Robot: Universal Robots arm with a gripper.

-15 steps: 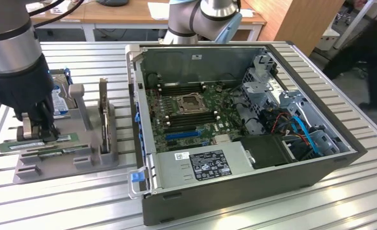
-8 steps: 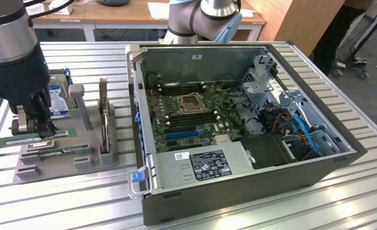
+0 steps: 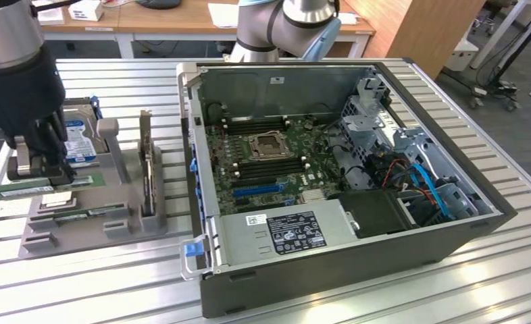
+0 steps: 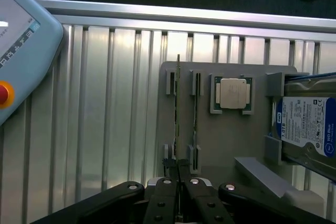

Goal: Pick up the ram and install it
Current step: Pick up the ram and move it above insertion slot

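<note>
"The ram (image 3: 17, 192), where is it?"
"Clamped in my claw (image 3: 38, 175), jaws pinched on its thin edge, over the grey holder (image 3: 85, 234), exterior view's left of the open case (image 3: 338, 266)."

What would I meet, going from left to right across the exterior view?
The gripper shut on the ram → the upright expansion card → the open computer case, and inside it the processor socket, then the blue cables.
</note>
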